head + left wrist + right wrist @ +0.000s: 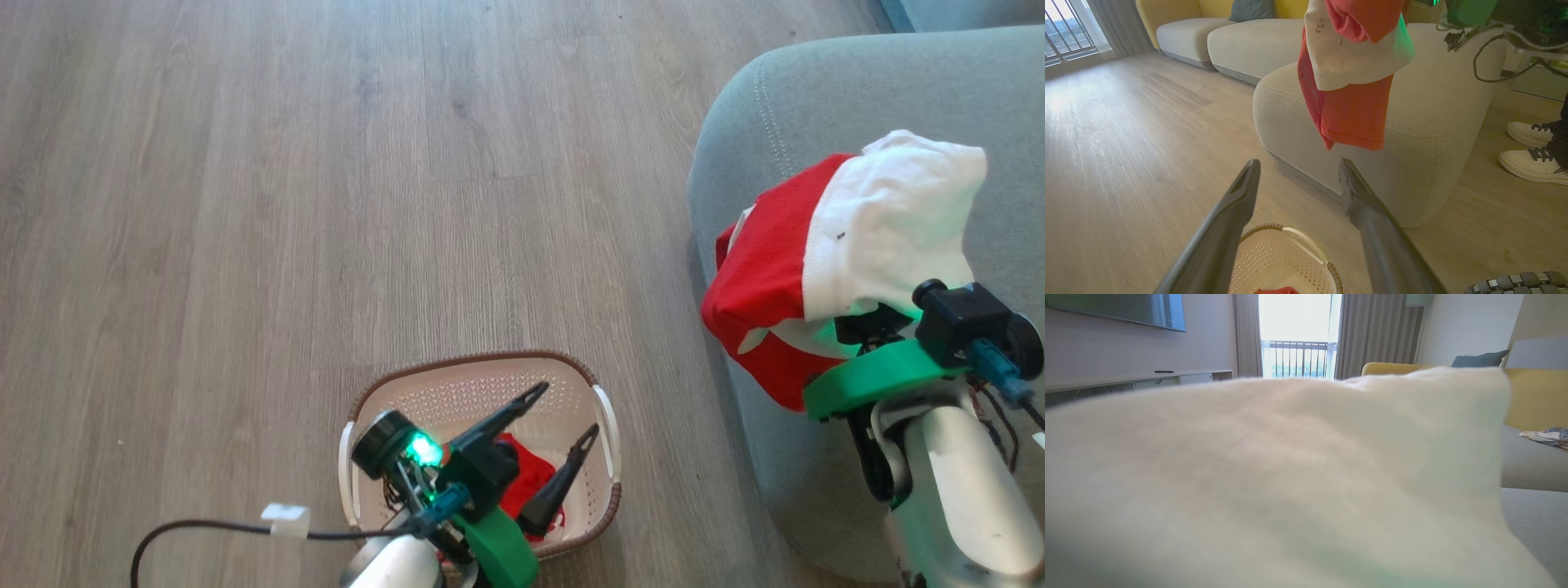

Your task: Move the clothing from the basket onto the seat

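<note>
Clothing (784, 269): red-and-white garment clamped in my right end effector (873, 322), hung over the seat (816, 90) edge, likely for release. Red remainder (531, 478) lies in the basket (482, 363); my left end effector (568, 407) spread apart above it, seemingly idle.

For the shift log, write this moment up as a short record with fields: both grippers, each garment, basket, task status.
left gripper: open, above the basket, holding nothing
right gripper: shut, fingers covered by the red-and-white garment draped over it
red-and-white garment: held up in the air at the edge of the seat, not yet laid down
red garment: lying on the basket floor
basket: on the wooden floor, beside the seat
task status: unfinished
</note>
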Controlling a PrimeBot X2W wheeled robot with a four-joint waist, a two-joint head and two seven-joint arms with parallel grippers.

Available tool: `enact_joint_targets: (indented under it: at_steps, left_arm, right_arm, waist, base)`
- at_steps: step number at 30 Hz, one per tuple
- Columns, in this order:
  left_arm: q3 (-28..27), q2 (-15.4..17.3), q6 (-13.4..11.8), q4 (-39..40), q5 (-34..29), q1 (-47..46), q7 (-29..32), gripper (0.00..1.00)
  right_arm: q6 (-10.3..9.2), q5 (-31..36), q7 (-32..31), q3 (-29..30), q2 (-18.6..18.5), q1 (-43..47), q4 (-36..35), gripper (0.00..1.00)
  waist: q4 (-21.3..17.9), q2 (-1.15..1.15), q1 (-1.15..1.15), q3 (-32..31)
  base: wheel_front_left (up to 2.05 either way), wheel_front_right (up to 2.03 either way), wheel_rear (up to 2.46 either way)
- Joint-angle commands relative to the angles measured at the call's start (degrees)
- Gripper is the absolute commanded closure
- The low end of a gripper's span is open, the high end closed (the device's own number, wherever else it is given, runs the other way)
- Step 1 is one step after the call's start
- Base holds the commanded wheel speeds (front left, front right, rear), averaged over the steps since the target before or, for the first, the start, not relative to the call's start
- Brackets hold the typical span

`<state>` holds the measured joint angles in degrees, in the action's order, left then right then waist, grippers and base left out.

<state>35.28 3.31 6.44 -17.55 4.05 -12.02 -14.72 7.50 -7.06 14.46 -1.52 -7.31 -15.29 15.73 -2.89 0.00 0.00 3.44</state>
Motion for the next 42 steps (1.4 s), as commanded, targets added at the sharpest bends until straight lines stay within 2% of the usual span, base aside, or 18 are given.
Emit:
enact_joint_targets:
  at_steps: [1, 9, 16, 42]
  left_arm:
    - [-1.69, -0.27, 0.18, 1.52, 0.04, -0.76, -0.28, 0.0]
    - [-2.33, -0.36, 0.44, 1.54, -0.47, -0.74, -0.28, 0.0]
    - [-2.03, -0.4, 0.59, 1.78, -1.11, -1.1, -0.28, 0.0]
    - [-0.95, -0.42, 0.43, 3.67, -2.7, -3.7, -0.28, 0.0]
  right_arm:
    - [-0.01, 0.03, 0.54, -0.57, 0.19, -0.9, -1.96, 1.0]
    - [-0.01, 0.29, 0.54, 0.39, 0.25, -1.03, -2.58, 1.0]
    - [-0.01, 0.86, 0.54, 1.79, 0.27, -1.25, -3.44, 1.0]
    - [-0.01, 1.63, 0.54, 6.43, 1.2, -1.46, -6.44, 1.0]
  waist:
    - [-0.09, 0.0, 0.0, 0.11]
    - [-1.59, 0.0, 0.0, 0.77]
    - [-4.92, 0.0, 0.0, 1.7]
    - [-23.83, 0.0, 0.0, 7.19]
  base:
    - [0.0, 0.0, 0.0]
    - [0.0, 0.0, 0.0]
    - [0.0, 0.0, 0.0]
    - [0.0, 0.0, 0.0]
